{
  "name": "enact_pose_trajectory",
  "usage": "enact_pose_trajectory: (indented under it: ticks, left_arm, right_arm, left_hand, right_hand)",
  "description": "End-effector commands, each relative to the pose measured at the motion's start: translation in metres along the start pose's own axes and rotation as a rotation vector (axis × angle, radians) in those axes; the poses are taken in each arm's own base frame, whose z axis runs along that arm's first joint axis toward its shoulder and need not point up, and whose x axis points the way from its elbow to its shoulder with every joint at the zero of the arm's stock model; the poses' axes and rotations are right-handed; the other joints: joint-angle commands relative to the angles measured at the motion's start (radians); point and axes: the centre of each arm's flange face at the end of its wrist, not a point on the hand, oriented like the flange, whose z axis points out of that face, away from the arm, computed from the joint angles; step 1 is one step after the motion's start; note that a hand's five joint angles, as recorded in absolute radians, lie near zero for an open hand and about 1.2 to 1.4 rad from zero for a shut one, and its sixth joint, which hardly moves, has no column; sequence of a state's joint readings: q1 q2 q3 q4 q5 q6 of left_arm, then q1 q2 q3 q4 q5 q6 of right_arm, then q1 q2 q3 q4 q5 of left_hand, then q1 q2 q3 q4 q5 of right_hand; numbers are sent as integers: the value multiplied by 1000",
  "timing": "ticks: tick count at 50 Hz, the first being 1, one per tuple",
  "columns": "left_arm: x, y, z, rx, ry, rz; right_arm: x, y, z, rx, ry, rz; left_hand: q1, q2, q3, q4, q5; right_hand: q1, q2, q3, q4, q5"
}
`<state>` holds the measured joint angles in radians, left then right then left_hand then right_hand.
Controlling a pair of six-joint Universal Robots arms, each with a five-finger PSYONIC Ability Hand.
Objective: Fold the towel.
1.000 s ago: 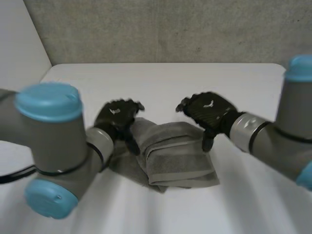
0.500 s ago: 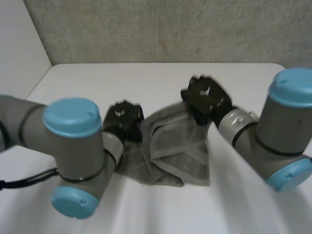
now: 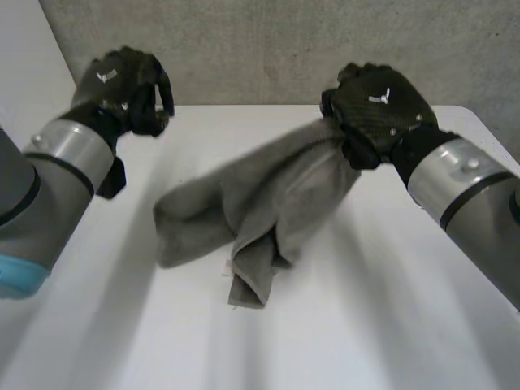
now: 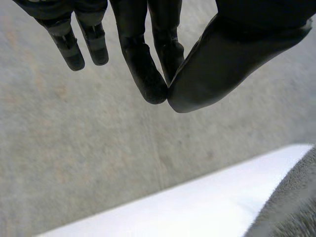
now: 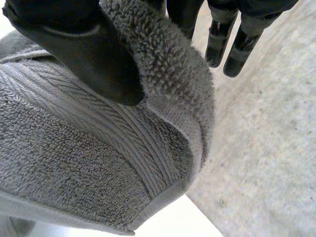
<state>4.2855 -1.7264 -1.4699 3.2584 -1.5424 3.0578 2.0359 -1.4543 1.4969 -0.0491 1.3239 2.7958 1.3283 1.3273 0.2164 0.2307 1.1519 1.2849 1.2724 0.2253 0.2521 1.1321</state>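
well, looking at a towel (image 3: pixel 244 213) pinched by one edge between thumb and fingers of the right hand (image 3: pixel 378 112), held up off the white table (image 3: pixel 390 325), with the rest drooping down and heaped in a rumpled bunch on that table. got the left hand (image 3: pixel 122 83) up in the air well apart from the towel, thumb closed against curled fingertips on nothing. worried about a one-sided lift: could twist or drag the bunch instead of opening it, or slip out of that small pinch. probably worth getting a second grip on a free corner before going further.
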Motion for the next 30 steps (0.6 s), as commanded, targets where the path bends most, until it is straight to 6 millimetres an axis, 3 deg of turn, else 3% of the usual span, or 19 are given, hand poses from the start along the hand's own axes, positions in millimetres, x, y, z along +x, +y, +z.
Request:
enact_pose_trajectory:
  ticks: [1, 2, 3, 5, 9, 11, 13, 22, 30]
  left_arm:
    - [9, 42, -14, -120, 60, 62]
    - [8, 57, -11, -155, 60, 75]
    - [8, 57, -11, -155, 60, 75]
    - [9, 88, -10, -239, 64, 93]
    - [26, 102, -21, -290, 109, 97]
    - [32, 107, -29, -310, 120, 95]
    - [37, 113, -40, -332, 120, 98]
    - [54, 109, -62, -321, 117, 72]
    - [57, 143, -60, -389, 99, 107]
  right_arm:
    - [-9, 24, -4, -74, -29, -48]
    - [-10, 32, -3, -99, -33, -54]
    - [-10, 32, -3, -99, -33, -54]
    - [-14, 51, 1, -155, -49, -53]
    - [-16, 62, 4, -189, -52, -49]
    - [-20, 70, 6, -212, -61, -44]
    - [-23, 78, 7, -234, -71, -38]
    - [-26, 97, 6, -293, -58, -33]
    - [-35, 110, -4, -313, -92, -36]
  left_hand:
    - [68, 69, -42, -56, 70]
    - [-115, -114, -42, -56, -113]
    - [-117, -116, -42, -56, -115]
    - [-769, -767, -42, -56, -767]
    - [-862, -861, -42, -56, -860]
    - [-947, -946, -42, -56, -946]
    - [-997, -996, -42, -56, -995]
    - [-991, -990, -42, -56, -990]
    - [-1009, -1008, -42, -56, -1007]
  right_hand:
    - [111, 124, -51, -78, 90]
    - [111, 124, -51, -78, 90]
    - [111, 124, -51, -78, 90]
    - [111, 124, -51, -78, 90]
    - [-26, -13, -51, -78, -47]
    - [-908, -895, -51, -78, -930]
    - [-1005, -993, -51, -78, -1027]
    - [-1018, -1005, -51, -78, -1040]
    - [-945, -932, -51, -78, -966]
